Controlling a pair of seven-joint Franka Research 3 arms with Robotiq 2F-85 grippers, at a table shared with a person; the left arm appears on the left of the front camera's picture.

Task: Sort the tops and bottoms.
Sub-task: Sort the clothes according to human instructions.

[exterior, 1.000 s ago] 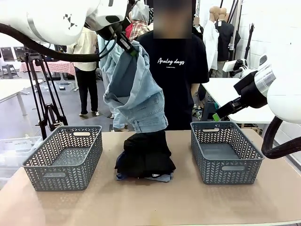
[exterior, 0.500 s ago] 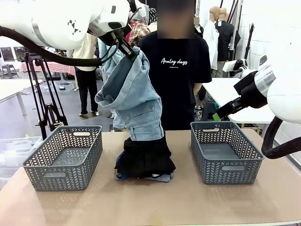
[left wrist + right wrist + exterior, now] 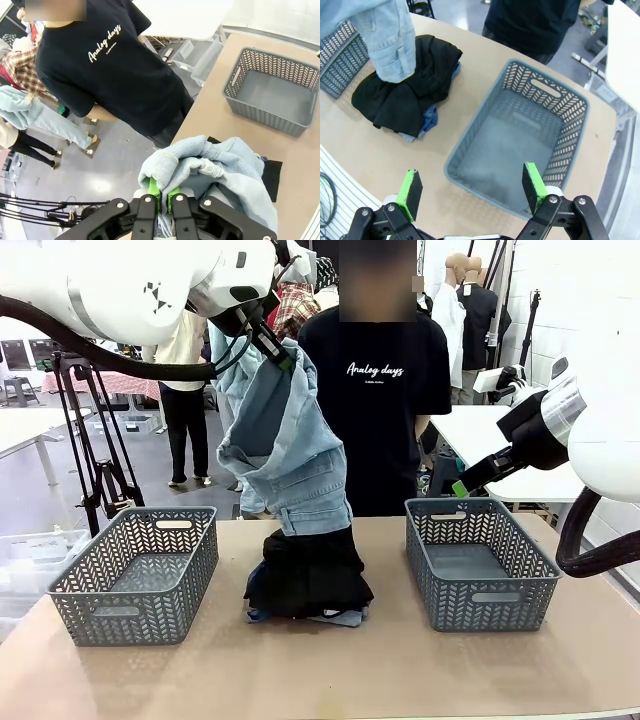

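Note:
My left gripper is shut on light blue denim shorts, which hang high over the table's middle with their hem just above the pile. In the left wrist view the green pads pinch a bunched fold of the shorts. A bulky black top lies in a heap on the table, with more blue denim peeking out beneath it. My right gripper is open, hovering above the right basket with nothing between its fingers. The black top lies left of that basket.
Two grey lattice baskets stand on the table, the left one and the right one, both holding nothing. A person in a printed black T-shirt stands at the far edge behind the pile.
The hanging shorts swung left and then back right under my left gripper. The right arm has stayed still.

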